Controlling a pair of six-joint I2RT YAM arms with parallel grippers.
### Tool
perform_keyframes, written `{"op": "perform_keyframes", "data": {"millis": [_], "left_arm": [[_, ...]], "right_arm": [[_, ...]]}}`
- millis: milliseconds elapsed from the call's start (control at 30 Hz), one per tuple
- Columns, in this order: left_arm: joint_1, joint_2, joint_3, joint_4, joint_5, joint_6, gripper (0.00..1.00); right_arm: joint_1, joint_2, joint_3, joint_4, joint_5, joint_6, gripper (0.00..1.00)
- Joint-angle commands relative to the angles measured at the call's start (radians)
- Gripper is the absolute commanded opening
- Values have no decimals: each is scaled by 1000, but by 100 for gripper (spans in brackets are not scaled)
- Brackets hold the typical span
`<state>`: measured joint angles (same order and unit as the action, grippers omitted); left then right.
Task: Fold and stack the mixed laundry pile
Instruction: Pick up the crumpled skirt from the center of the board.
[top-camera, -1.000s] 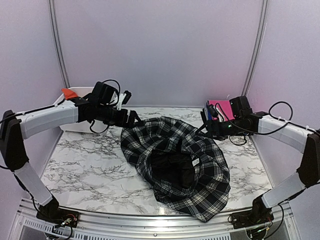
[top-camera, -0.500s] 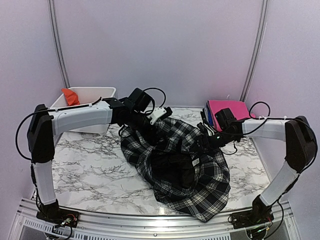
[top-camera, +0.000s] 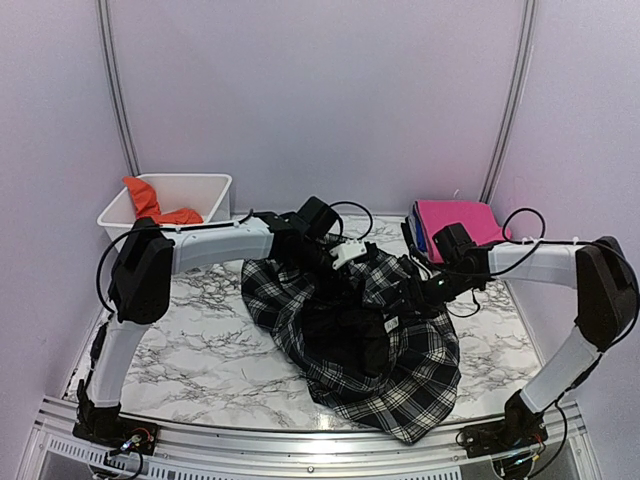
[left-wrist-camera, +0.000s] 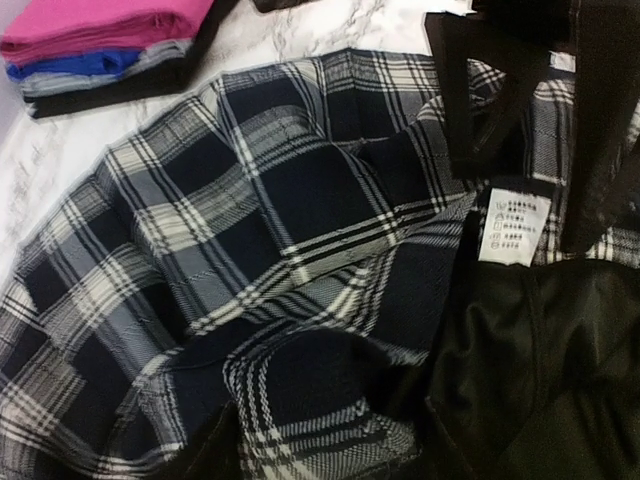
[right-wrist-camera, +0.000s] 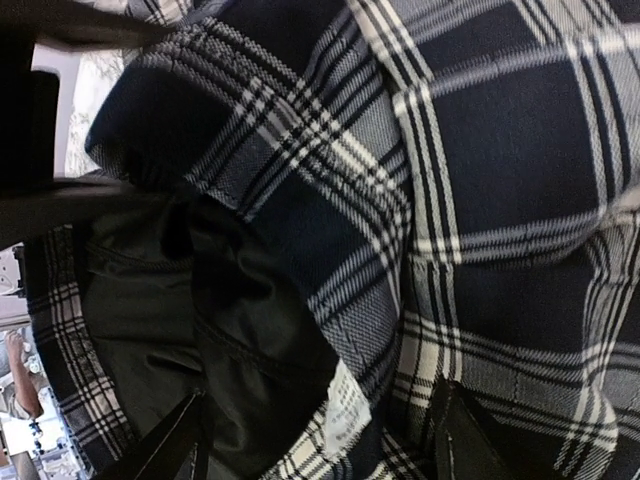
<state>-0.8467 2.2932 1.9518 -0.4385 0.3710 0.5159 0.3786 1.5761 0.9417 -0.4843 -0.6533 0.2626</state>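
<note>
The black-and-white plaid skirt (top-camera: 350, 330) lies crumpled mid-table with its black lining (left-wrist-camera: 520, 380) and a white care label (left-wrist-camera: 515, 225) showing. My left gripper (top-camera: 352, 262) is down by the far rim of the skirt's lining. In its wrist view the left gripper (left-wrist-camera: 325, 455) is open, with a raised plaid fold between the fingers. My right gripper (top-camera: 405, 298) presses onto the skirt from the right. It is also open (right-wrist-camera: 320, 445), straddling plaid and the label (right-wrist-camera: 345, 415). The orange t-shirt (top-camera: 150, 202) hangs in the bin.
A white plastic bin (top-camera: 205, 190) stands at the back left. A folded stack topped by a pink garment (top-camera: 455, 215) sits at the back right, close behind the right arm. Both grippers work close together over the skirt's lining rim.
The left arm has swung right from beside the bin to the far rim of the skirt's lining. The right gripper has moved down into the cloth. Both pairs of jaws have narrowed.
</note>
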Motion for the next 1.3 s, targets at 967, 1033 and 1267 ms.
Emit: {"op": "perform_keyframes", "data": {"millis": [967, 1033, 1267], "left_arm": [[234, -473, -548, 248, -354, -807, 0], [244, -467, -547, 250, -324, -791, 0], [281, -450, -545, 269, -220, -729, 0]], "right_arm": [[-147, 2, 288, -24, -36, -329, 78], [-147, -50, 209, 37, -22, -338, 78], [-113, -115, 40, 175, 4, -560, 77]]}}
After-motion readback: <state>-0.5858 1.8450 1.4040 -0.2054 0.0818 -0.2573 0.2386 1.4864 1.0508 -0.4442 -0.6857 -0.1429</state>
